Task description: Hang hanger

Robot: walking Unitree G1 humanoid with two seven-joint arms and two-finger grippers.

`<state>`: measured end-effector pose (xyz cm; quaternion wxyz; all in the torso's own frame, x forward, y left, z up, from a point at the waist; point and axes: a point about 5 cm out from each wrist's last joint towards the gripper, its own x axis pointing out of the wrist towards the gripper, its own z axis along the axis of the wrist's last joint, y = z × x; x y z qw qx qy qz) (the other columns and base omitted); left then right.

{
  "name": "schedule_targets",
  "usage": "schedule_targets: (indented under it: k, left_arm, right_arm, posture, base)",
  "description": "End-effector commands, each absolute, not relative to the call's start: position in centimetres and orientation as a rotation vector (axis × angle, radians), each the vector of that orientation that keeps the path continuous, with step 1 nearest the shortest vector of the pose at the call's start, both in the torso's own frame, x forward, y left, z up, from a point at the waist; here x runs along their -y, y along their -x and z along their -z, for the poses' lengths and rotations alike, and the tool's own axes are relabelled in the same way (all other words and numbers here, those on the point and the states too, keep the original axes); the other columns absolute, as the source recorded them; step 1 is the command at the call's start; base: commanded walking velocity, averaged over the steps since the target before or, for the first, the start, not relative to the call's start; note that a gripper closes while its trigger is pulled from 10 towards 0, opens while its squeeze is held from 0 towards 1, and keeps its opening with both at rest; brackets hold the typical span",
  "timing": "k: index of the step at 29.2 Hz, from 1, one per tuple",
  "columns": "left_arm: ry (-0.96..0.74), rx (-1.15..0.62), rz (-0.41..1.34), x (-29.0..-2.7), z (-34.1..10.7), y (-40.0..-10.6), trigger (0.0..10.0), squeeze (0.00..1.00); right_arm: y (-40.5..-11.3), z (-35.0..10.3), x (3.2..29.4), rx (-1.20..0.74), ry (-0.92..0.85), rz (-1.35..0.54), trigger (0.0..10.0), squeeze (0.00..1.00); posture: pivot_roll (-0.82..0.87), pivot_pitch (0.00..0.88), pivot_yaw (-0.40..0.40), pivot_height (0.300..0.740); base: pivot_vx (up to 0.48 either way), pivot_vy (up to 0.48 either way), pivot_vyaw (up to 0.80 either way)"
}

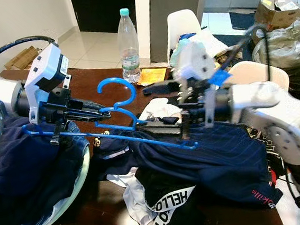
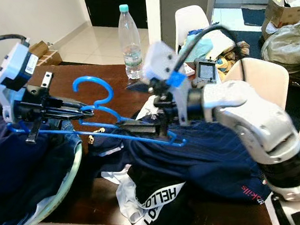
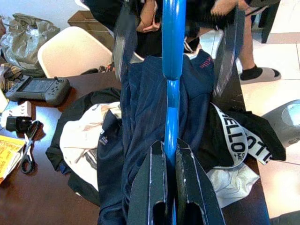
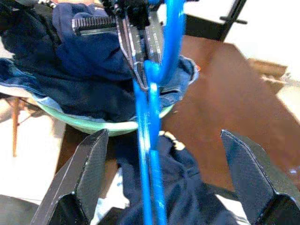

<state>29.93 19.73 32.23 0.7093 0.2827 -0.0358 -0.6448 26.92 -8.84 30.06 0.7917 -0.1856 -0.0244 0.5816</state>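
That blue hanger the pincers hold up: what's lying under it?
Under the blue hanger lies a navy pinstriped garment over black-and-white clothes on the brown table. The table beneath those clothes is bare wood.

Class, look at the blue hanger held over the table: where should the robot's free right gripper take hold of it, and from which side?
Probably the straight bottom bar of the blue hanger, near its right end. The left gripper is shut on the neck below the hook, so that part is taken. The right gripper is open with the bar running between its fingers, so closing from the robot's right looks simplest.
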Motion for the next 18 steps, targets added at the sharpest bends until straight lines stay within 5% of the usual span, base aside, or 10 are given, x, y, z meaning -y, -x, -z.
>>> schedule_targets:
  k: [1, 11, 12, 18]
  left_arm:
    - [-0.658, 0.103, 1.449, -19.2, -32.5, -29.8, 10.0, 0.00]
    - [-0.664, 0.118, 1.449, -19.1, -32.5, -29.7, 10.0, 0.00]
    - [-0.664, 0.120, 1.450, -19.0, -32.5, -29.7, 10.0, 0.00]
    - [-0.661, 0.129, 1.458, -18.9, -32.5, -29.7, 10.0, 0.00]
  right_arm:
    - [-26.7, -29.6, 8.0, 0.020, 0.364, -1.273, 10.0, 0.00]
    - [-26.5, -28.7, 5.8, -0.020, 0.258, -1.267, 10.0, 0.00]
    - [-26.7, -28.6, 5.6, -0.024, 0.245, -1.254, 0.0, 0.00]
    - [-26.9, -28.4, 5.4, -0.026, 0.227, -1.228, 0.0, 0.00]
  posture:
    - [0.14, 0.059, 0.030, 0.740]
    - [0.14, 0.057, 0.030, 0.740]
    - [0.14, 0.057, 0.030, 0.740]
    - [0.13, 0.056, 0.029, 0.740]
  base:
    - [0.000, 0.000, 0.00]
    - [0.000, 0.000, 0.00]
    - [0.000, 0.000, 0.00]
    - [0.000, 0.000, 0.00]
